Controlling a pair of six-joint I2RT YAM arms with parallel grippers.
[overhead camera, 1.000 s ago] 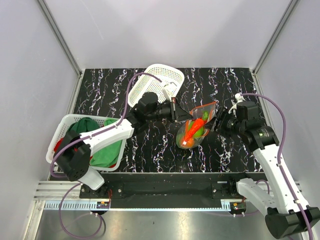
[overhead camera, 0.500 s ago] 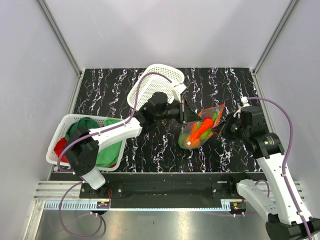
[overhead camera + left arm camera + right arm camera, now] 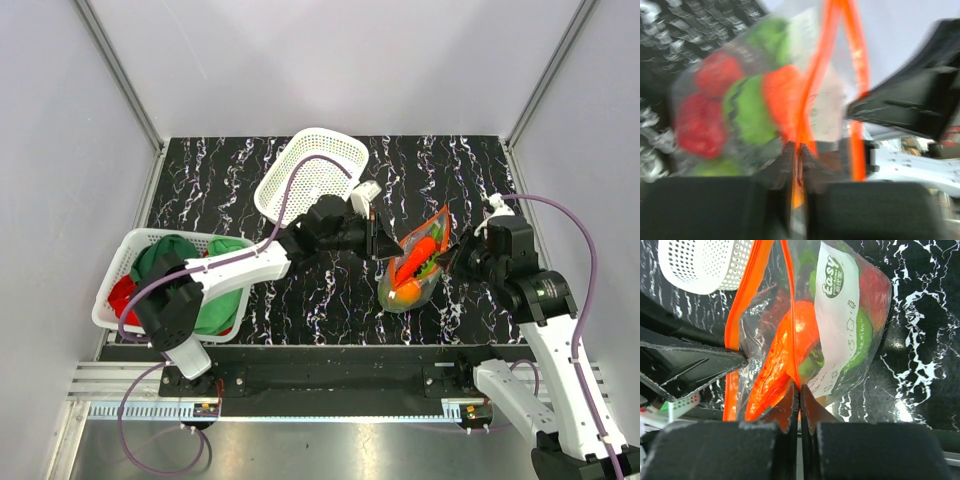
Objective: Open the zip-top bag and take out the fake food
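The zip-top bag hangs between the two claws, right of the table's middle, with its red-orange zip strip on the far side and its bulging bottom towards the near edge. From above I cannot tell whether the bottom rests on the black marbled table.

The left gripper reaches in from the left and the right gripper from the right. The right one has its jaws pinched tight together on one lip of the zip strip; the left one's jaws are slightly open on the other. In the right wrist view the right gripper nips the nearer lip, and the black tip of the left one bites the other lip at the left. The two orange lips stand apart, so the mouth is parted.

A white panel on the bag carries a green oval reading "easy". The smaller print below it is too fine to read.

The fake food is all inside the bag: a long orange piece, with green and red ones behind it. The blurred left wrist view shows red and green pieces through the plastic.

An upturned white mesh basket sits just beyond the left arm. A second basket, far left, holds green and red cloths.
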